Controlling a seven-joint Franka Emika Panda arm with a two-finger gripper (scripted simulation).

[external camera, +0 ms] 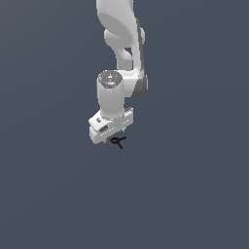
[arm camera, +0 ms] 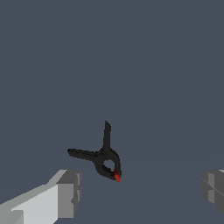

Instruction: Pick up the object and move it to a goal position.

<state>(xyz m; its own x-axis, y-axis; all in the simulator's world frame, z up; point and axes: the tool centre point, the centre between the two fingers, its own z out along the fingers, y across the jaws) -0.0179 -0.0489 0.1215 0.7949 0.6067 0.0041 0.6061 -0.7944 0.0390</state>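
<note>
The object (arm camera: 104, 156) is a tiny black clamp-like item with two thin forked prongs and a small red tip. In the wrist view it lies on the grey floor between my two fingers (arm camera: 65, 192), nearer one of them and touching neither. In the exterior view the object (external camera: 117, 141) shows just under the white hand. My gripper (external camera: 113, 136) is open, with its jaws wide apart, and holds nothing. It hangs directly over the object. Most of the object is visible below the hand in the exterior view.
The white arm (external camera: 121, 39) comes down from the top of the exterior view. A flat, plain dark grey floor (external camera: 48, 194) surrounds the hand on all sides. No goal marker shows.
</note>
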